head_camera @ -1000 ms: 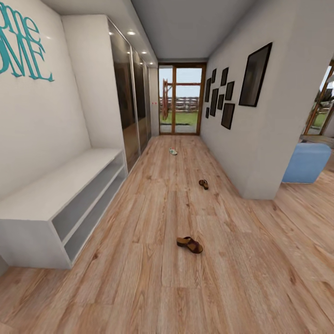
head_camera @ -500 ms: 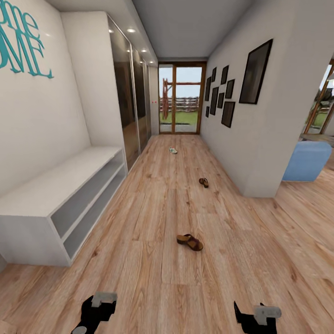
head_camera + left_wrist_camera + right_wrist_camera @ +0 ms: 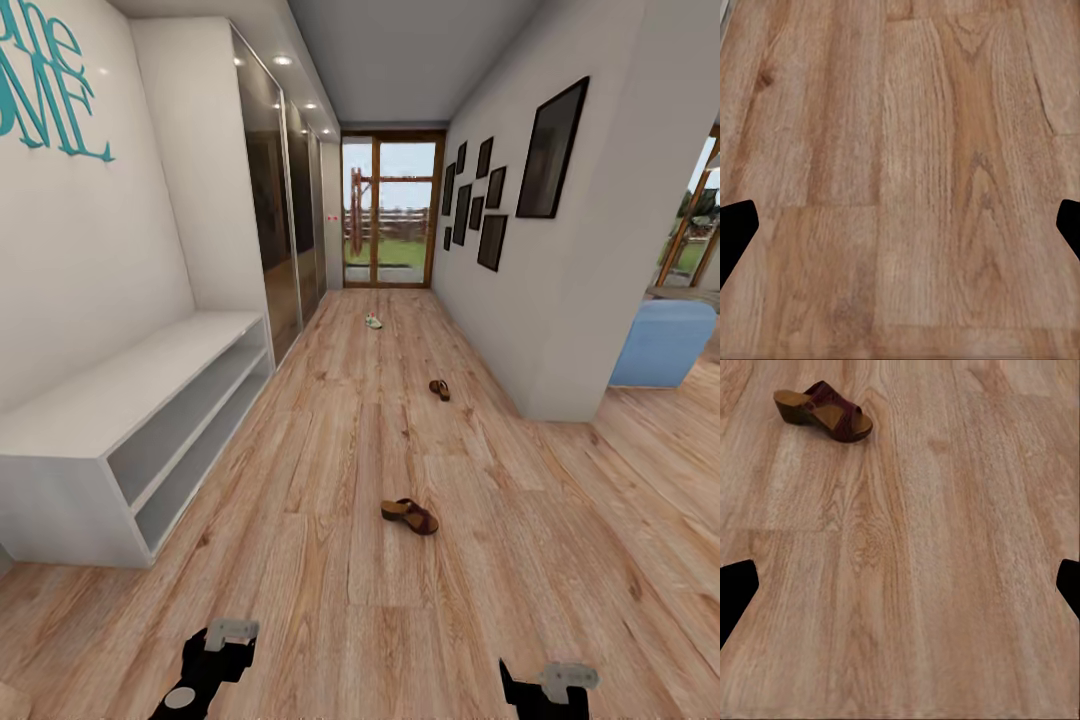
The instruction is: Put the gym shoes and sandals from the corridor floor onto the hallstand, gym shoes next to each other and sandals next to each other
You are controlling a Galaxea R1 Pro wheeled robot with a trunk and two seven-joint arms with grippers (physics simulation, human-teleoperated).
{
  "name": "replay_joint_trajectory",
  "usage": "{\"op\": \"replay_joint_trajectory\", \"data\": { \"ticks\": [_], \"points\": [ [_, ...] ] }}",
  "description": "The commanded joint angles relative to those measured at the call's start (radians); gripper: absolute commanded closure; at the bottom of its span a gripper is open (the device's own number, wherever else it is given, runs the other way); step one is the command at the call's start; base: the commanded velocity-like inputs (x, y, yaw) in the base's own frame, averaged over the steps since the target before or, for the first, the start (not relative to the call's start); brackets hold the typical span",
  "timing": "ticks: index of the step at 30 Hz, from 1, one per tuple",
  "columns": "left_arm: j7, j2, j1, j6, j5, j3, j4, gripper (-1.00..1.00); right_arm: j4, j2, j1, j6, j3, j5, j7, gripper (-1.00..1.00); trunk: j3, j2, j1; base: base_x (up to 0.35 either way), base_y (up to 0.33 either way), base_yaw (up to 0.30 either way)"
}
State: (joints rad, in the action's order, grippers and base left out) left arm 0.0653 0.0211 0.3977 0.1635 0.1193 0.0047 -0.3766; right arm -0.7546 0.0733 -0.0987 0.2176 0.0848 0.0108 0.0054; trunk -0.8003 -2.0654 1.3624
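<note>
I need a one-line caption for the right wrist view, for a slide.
Open right gripper above the wood-plank corridor floor, with one brown sandal lying ahead, untouched.

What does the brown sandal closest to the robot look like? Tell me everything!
The nearest sandal is brown, leather-looking, with a wide dark reddish-brown strap over the front, a tan footbed and a thick, chunky sole that is higher at the heel. It lies flat on its sole on the wooden corridor floor, alone, with nothing else touching it. In the head view it sits crosswise, ahead of the robot's two arms.
</note>
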Motion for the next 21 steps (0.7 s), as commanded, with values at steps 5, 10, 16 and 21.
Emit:
{"op": "replay_joint_trajectory", "data": {
  "ticks": [5,10,16,21],
  "points": [
    [0.005,0.001,0.0,0.004,0.008,0.002,0.003,-1.0,0.053,0.002,-0.001,0.005,0.004,0.0,-0.001,-1.0,-0.017,-0.036,0.019,0.0,0.0,0.0],
    [0.005,0.001,0.0,0.005,0.007,0.003,0.005,-1.0,0.07,0.003,-0.001,0.007,0.005,0.0,-0.007,-1.0,-0.032,-0.071,0.038,0.0,0.0,0.0],
    [0.005,0.001,0.001,0.005,0.007,0.003,0.006,-1.0,0.074,0.003,-0.001,0.009,0.004,0.0,-0.007,-1.0,-0.051,-0.113,0.061,0.0,0.0,0.0],
    [0.005,0.0,0.001,0.006,0.007,0.003,0.007,-1.0,0.077,0.003,-0.001,0.01,0.004,-0.001,-0.01,-1.0,-0.067,-0.148,0.08,0.0,0.0,0.0]
  ]
}}
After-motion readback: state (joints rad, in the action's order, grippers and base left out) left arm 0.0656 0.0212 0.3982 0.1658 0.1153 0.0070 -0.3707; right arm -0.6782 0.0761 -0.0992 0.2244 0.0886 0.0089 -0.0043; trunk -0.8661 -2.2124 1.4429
